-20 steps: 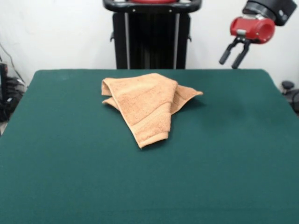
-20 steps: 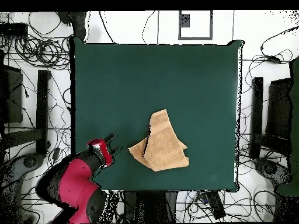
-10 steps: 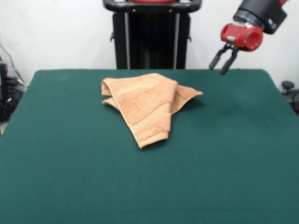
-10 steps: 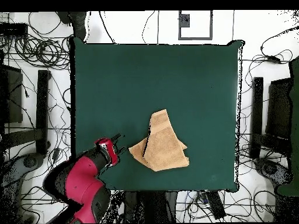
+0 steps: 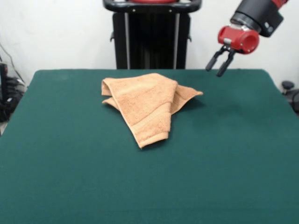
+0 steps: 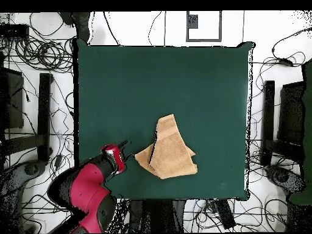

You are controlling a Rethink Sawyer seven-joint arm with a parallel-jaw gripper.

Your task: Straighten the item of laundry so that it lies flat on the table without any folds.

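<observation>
Front view shows the small orange-tan terry-cloth towel (image 5: 147, 105) lying crumpled toward the far middle of the large dark green felt-covered table (image 5: 224, 168), folded over itself into a rough wedge: one thick fold points to the near side, and a thin corner flap sticks out to the right. The red and black arm's gripper (image 5: 217, 61) hangs in the air above the far right part of the table, near that flap but clear of it, its two black fingers spread apart and empty. In the overhead view the gripper (image 6: 124, 148) sits just beside the towel's (image 6: 169, 151) pointed corner, not touching.

Several risks follow from this. The layers are stacked, so a pinch at the flap could catch more than one ply and drag the whole bundle instead of opening it. A descent that lands short would close on bare felt. Pulling sideways too low could roll the fold tighter, and the towel lies fairly near the table's far edge, so a pull that way might slide it off.
</observation>
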